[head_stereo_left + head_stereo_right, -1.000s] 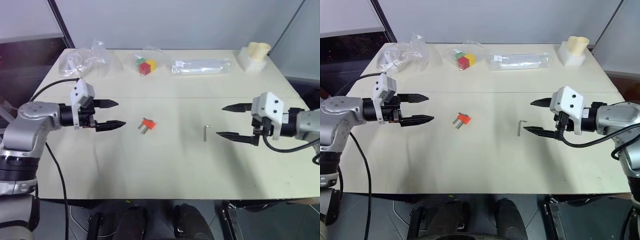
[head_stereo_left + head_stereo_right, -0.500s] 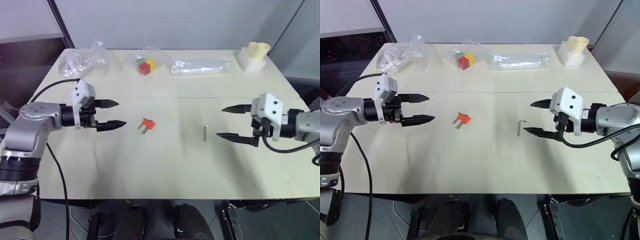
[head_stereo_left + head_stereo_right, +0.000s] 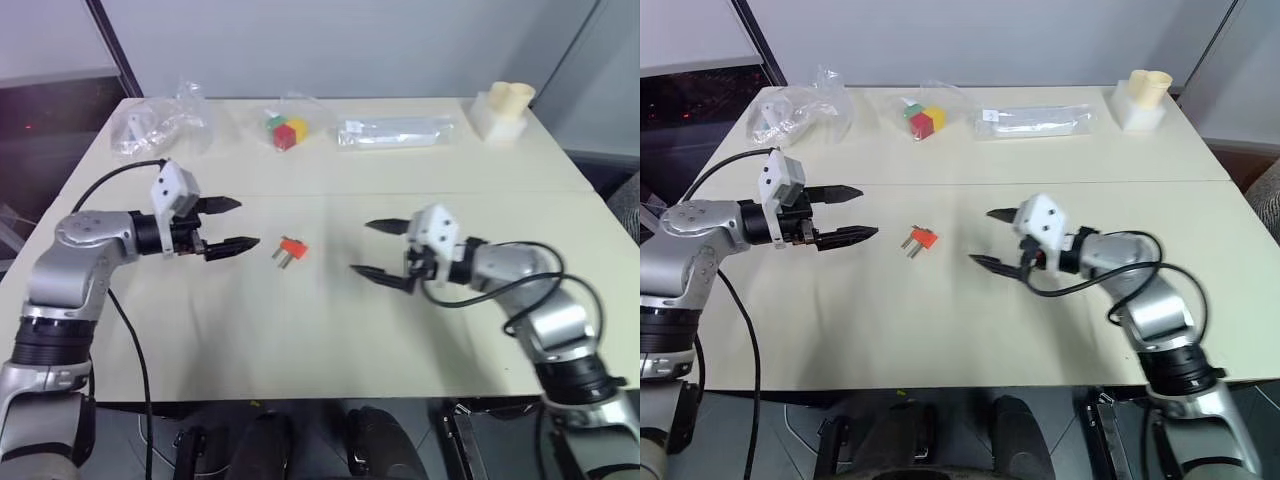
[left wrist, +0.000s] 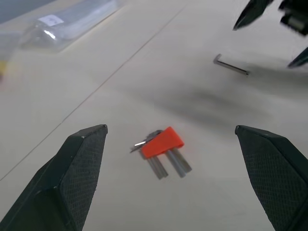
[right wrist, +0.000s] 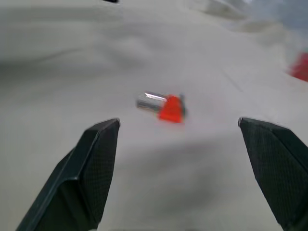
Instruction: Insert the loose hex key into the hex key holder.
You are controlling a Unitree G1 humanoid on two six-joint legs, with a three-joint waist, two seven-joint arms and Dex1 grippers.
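Both our hands are spread wide and empty: left hand (image 3: 233,224), right hand (image 3: 377,250). The hex key holder (image 3: 292,248) lies on the bench (image 3: 330,330) between them. The loose hex key (image 4: 231,65) sits beside the right hand, so we could easily nudge it away.

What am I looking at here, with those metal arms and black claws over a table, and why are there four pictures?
This is a two-armed humanoid robot standing at a table. The two wide pictures come from cameras in its head, looking down. The two close ones come from a camera on each wrist, looking out between that arm's two black fingers. Its left pincer and right pincer are both open and hold nothing. Between them lies an orange-red hex key holder with metal keys sticking out. A loose hex key, a thin bent rod, lies near the right pincer. Along the far edge sit a crumpled plastic bag, coloured cubes and a clear packet.
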